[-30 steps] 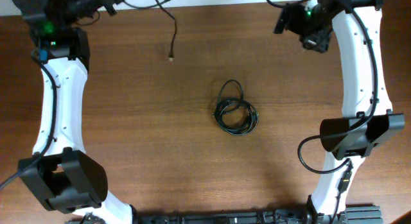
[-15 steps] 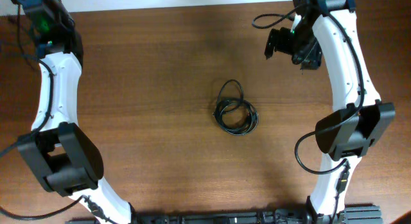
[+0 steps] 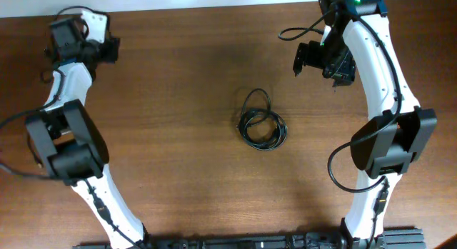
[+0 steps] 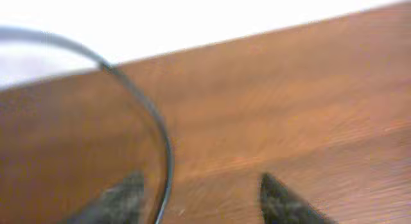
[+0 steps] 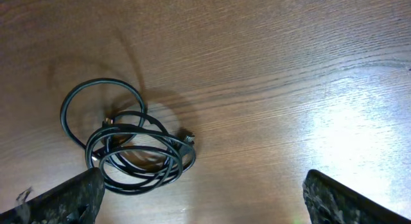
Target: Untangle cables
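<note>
Counter: one brown wood top (image 3: pixel 178 178), white strip beyond its far edge.
Coil: one black tangle (image 3: pixel 260 123) mid-counter, well apart from both arms; its cords overlap too much to count.
Right fingers: two (image 5: pixel 64 198), wide apart, cropped at the lower corners; only this view shows two metal plugs (image 5: pixel 188 139) on the coil.
Left fingers: two (image 4: pixel 122 201), apart, blurred, tips only.
Strand: one thin dark curve (image 4: pixel 157 128) beside one tip, seen in the left wrist view alone; ends hidden.
</note>
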### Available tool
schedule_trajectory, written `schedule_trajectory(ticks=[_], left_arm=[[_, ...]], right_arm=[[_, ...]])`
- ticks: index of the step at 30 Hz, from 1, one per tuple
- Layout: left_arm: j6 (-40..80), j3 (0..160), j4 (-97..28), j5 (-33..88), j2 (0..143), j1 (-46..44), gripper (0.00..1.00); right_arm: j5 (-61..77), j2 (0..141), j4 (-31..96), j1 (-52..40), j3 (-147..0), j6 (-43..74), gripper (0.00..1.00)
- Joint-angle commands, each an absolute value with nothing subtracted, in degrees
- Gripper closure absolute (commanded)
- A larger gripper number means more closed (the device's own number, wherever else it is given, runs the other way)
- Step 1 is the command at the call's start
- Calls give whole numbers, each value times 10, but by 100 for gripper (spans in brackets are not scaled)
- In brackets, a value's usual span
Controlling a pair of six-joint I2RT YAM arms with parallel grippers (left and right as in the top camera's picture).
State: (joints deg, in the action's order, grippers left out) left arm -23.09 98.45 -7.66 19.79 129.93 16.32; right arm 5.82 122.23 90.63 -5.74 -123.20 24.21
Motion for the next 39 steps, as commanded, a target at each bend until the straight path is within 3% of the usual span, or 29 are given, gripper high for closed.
schedule_trajectory(ticks=[1, 3, 4, 6, 7, 10, 13, 17, 21, 24, 25, 26, 28, 30, 33, 39], left_arm=[[-177, 987, -67, 276, 1174, 163, 32], [-159, 987, -113, 274, 1143, 164, 28], [-158, 987, -159, 240, 1143, 164, 37], [-46, 983, -252, 8, 1162, 170, 18], [11, 983, -273, -50, 1170, 177, 1], [216, 983, -344, -72, 1214, 244, 1], [234, 983, -398, -50, 1248, 302, 1], [362, 983, -408, -25, 1294, 368, 1], [366, 983, -401, -54, 1332, 388, 0], [317, 983, -361, -91, 1359, 388, 20], [266, 983, -323, -91, 1368, 388, 8], [251, 983, -295, -90, 1378, 388, 5], [251, 983, -258, -77, 1399, 388, 8], [139, 983, -183, 51, 1420, 384, 12], [104, 983, -123, 145, 1433, 344, 27], [73, 983, -47, 107, 1436, 220, 29]], right_arm=[[57, 1223, 907, -60, -1230, 242, 4], [57, 1223, 906, -60, -1230, 242, 4], [58, 1223, 906, -60, -1230, 242, 3], [57, 1223, 907, -60, -1230, 242, 3], [57, 1223, 907, -60, -1230, 241, 4], [57, 1223, 907, -60, -1230, 238, 4], [57, 1223, 906, -60, -1230, 238, 4], [57, 1223, 904, -60, -1230, 238, 4], [57, 1223, 903, -60, -1230, 238, 4], [57, 1223, 903, -60, -1230, 238, 3], [57, 1223, 903, -60, -1230, 238, 4], [57, 1223, 903, -60, -1230, 238, 4], [57, 1223, 903, -60, -1230, 238, 4], [58, 1223, 904, -60, -1230, 238, 4], [58, 1223, 905, -60, -1230, 238, 4], [57, 1223, 922, -60, -1230, 238, 4]])
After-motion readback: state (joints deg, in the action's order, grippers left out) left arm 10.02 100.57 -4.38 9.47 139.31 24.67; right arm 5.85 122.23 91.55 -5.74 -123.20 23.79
